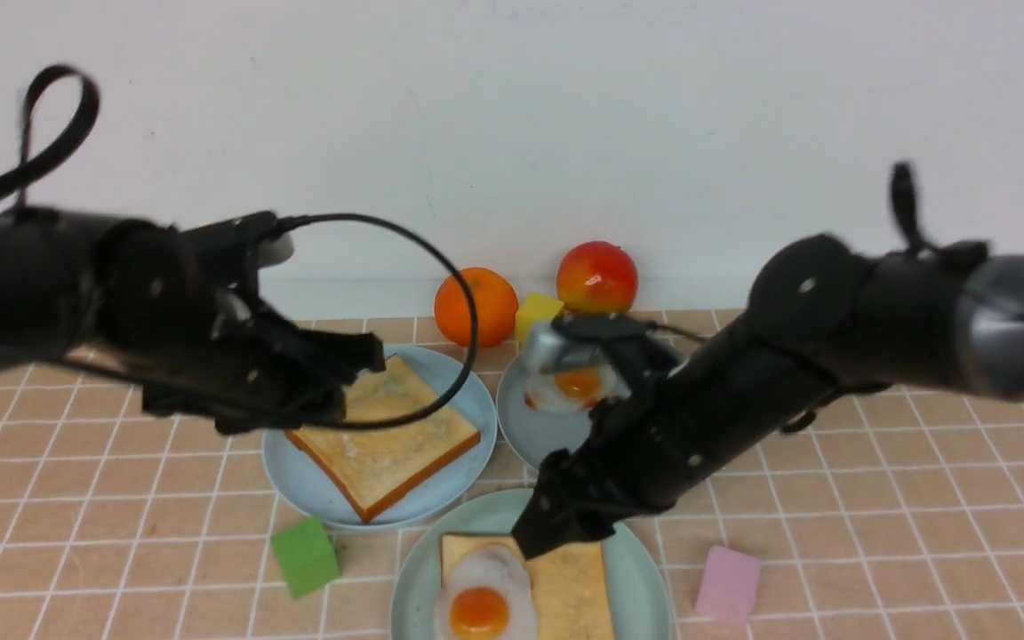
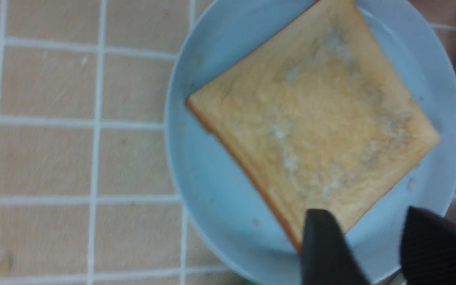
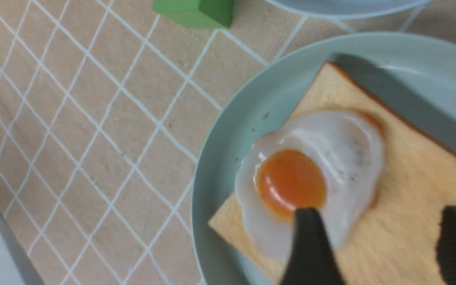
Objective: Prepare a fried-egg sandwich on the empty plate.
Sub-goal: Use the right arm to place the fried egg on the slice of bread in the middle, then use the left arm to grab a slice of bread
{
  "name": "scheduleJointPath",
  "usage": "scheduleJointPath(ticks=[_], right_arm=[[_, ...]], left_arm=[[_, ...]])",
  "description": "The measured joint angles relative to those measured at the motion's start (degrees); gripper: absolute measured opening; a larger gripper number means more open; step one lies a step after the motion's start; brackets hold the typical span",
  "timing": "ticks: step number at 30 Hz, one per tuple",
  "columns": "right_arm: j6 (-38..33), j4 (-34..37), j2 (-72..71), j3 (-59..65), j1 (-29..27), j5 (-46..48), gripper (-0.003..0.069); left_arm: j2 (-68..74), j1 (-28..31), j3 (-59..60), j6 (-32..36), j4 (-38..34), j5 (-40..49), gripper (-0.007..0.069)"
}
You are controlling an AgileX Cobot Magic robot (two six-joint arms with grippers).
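My parted jaws (image 2: pixel 366 237) (image 3: pixel 378 233) hold nothing. The toast (image 2: pixel 311 114) looks light, fairly stiff; I'd pinch opposite crusts, sparing its face

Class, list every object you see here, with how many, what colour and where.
mint-green plate: one, nearest
toast: two, golden; one on each of mint-green and sky-blue plate
fried eggs: two, white and orange; on that nearer toast, on grey plate
blocks: green, pink, yellow; on tiled surface
orange fruit, red fruit: one each, back
left gripper, right gripper: black, open
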Motion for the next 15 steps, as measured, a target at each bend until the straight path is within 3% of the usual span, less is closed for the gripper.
scheduleJointPath(ticks=[4, 8, 15], right_arm=[[9.12, -8.6, -6.26, 0.0, -0.07, 5.22, 0.0497], [18.76, -18.9, -11.33, 0.0, -0.02, 12.58, 0.0496], [21.51, -22.64, -17.48, 0.1, -0.02, 16.97, 0.0475]], left_arm=[[5.23, 0.0, -9.87, 3.98, -0.06, 7.05, 0.0405], [12.0, 0.33, -19.28, 7.9, -0.06, 13.68, 0.0424], [21.38, 1.84, -30.32, 20.72, -0.06, 19.41, 0.0425]])
